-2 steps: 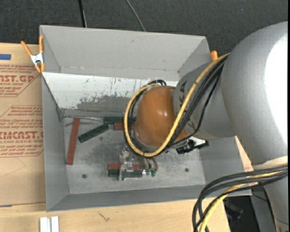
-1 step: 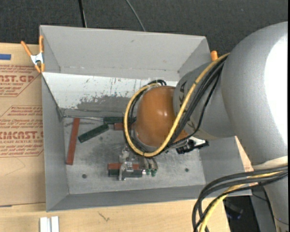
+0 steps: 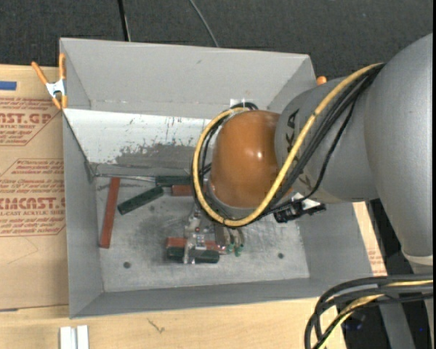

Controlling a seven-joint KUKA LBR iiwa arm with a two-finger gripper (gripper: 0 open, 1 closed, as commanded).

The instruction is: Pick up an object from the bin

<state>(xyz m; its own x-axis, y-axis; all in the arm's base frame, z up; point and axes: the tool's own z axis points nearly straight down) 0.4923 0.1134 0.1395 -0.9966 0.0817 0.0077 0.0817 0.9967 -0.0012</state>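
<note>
My gripper reaches down below the orange wrist cover onto the bin floor near the front middle. Right at its tip lies a small dark object with red and green parts; the fingertips are at or on it, and I cannot tell whether it sits between them. A dark green flat stick lies slanted to the upper left of the gripper. A short red-brown piece lies just behind it.
A long red-brown stick lies along the bin's left side, nearly parallel to the left wall. A grey rod runs along the foot of the back wall. The arm and its cables cover the bin's right half.
</note>
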